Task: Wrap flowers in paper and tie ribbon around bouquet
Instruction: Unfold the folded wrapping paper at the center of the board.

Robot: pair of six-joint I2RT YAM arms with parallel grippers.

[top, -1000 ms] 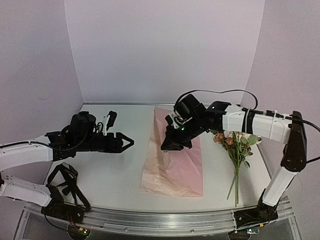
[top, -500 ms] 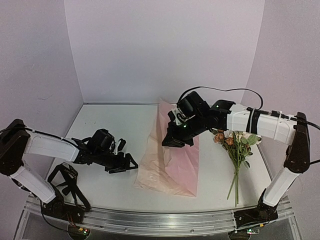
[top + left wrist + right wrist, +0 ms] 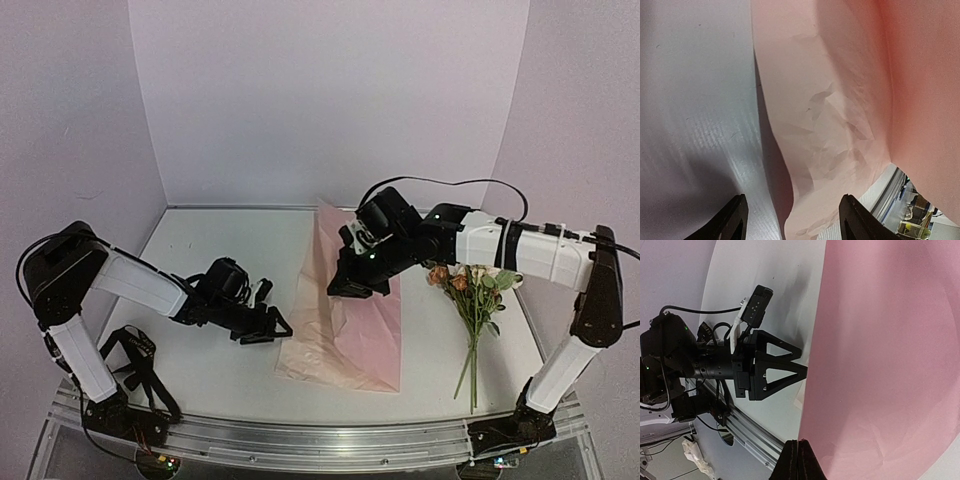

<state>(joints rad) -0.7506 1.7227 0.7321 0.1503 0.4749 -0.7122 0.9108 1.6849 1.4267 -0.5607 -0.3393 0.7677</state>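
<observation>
Left gripper now beside paper, jaws apart, crinkled pale-pink sheet seemingly pinched by right gripper

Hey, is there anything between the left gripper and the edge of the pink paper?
Nothing visible does. The left gripper sits low over the table with its jaws open. The left wrist view shows the paper with its edge lying between the fingers, and only bare table beside it.

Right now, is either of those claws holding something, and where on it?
The right gripper is shut on the paper, pinching it near its left edge. The left gripper is open at that edge, holding nothing.
</observation>
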